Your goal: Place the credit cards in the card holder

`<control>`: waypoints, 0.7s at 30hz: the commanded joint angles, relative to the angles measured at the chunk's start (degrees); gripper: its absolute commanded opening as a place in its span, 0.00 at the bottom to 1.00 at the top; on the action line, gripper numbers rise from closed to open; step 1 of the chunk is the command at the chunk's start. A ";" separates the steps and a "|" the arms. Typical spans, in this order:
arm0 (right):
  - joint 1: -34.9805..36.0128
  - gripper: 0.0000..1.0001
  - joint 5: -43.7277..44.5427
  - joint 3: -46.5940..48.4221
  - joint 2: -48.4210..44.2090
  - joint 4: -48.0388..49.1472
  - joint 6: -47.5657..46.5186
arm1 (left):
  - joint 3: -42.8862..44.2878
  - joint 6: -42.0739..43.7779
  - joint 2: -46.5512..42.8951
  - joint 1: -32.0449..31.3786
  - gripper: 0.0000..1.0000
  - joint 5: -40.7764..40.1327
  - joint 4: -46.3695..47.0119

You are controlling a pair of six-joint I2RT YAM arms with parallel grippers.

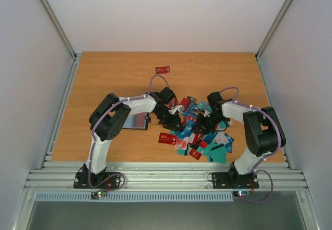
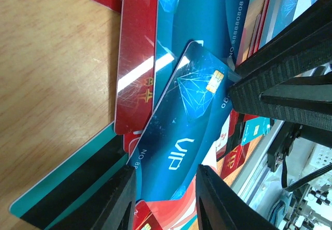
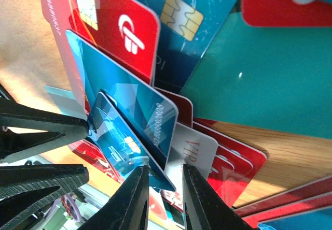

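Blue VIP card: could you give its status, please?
Right fingers closing on blue plastic VIP card at chip end. Left fingers straddle other end, grip unclear. Black leather-like card holder by left arm. Card pile beneath.

Lab test booth: white walls (image 1: 155, 12), aluminium rails (image 1: 166, 178), wooden table (image 1: 119, 74).

The table (image 1: 104, 80) looks like satin wood-grain laminate, with ribbed bare aluminium rails (image 1: 166, 177) along its near edge. The credit cards (image 1: 199, 137) are smooth, glossy plastic; the blue VIP card (image 2: 181, 137) shows fine scratches and glare. The right fingers (image 2: 280, 80) are matt black plastic, finely ridged
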 commanded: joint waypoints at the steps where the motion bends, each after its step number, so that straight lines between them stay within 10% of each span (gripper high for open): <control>1: 0.20 0.19 -0.10 -1.22 1.09 2.52 0.57 | -1.43 -0.01 1.91 -0.60 0.34 -0.64 1.23; 21: 0.27 0.01 0.01 0.19 -2.77 -3.95 -0.58 | 0.07 0.18 -2.53 -0.79 0.37 -1.57 -1.63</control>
